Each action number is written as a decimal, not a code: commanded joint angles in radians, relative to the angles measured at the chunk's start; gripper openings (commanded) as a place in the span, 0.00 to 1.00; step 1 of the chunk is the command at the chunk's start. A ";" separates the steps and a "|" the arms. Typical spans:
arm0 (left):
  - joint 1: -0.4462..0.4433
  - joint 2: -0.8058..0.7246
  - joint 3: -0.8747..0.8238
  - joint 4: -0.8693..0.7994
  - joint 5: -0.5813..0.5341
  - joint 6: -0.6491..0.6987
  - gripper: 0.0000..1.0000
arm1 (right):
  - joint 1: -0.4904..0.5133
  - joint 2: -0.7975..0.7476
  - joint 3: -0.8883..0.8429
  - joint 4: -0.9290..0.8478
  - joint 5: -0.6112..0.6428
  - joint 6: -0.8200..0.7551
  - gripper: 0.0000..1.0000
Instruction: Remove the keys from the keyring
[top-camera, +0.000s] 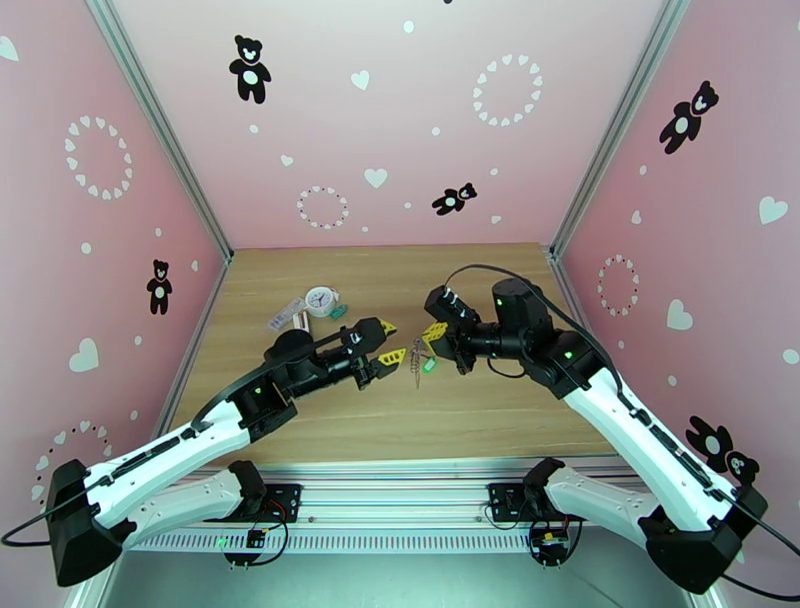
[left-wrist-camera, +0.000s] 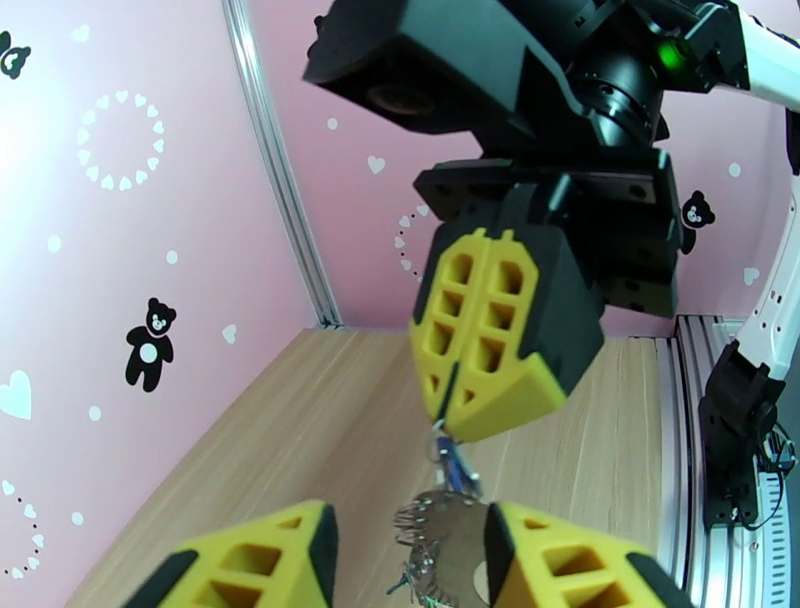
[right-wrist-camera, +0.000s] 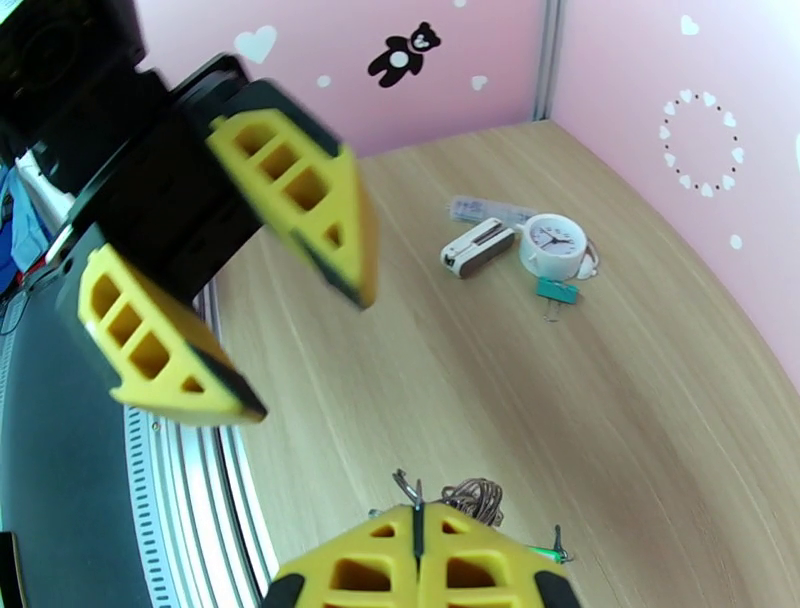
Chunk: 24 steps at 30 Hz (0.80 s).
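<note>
Left hand (left-wrist-camera: 408, 522) half open, astride the keyring (left-wrist-camera: 455, 542); left wrist shows shut right hand (left-wrist-camera: 450, 425) dangling it.

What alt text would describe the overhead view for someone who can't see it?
The right gripper, shut, dangles the keyring and keys over a wooden table; the left gripper, open, faces it. A white clock charm lies farther back.

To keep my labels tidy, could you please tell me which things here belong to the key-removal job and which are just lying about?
Job in hand:
keyring, hanging from the shut right gripper
green-tagged key
open left gripper

Lying about:
clock-face charm
teal clip
small white-and-dark piece
pale flat strip
</note>
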 joint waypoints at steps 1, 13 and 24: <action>0.030 0.016 0.012 -0.016 0.108 0.052 0.49 | -0.021 -0.019 0.044 -0.017 -0.083 -0.046 0.00; 0.061 0.159 0.163 -0.116 0.276 0.108 0.57 | -0.041 -0.010 0.066 -0.016 -0.158 -0.045 0.00; 0.061 0.197 0.147 -0.029 0.306 0.093 0.55 | -0.043 -0.029 0.084 -0.008 -0.204 -0.025 0.00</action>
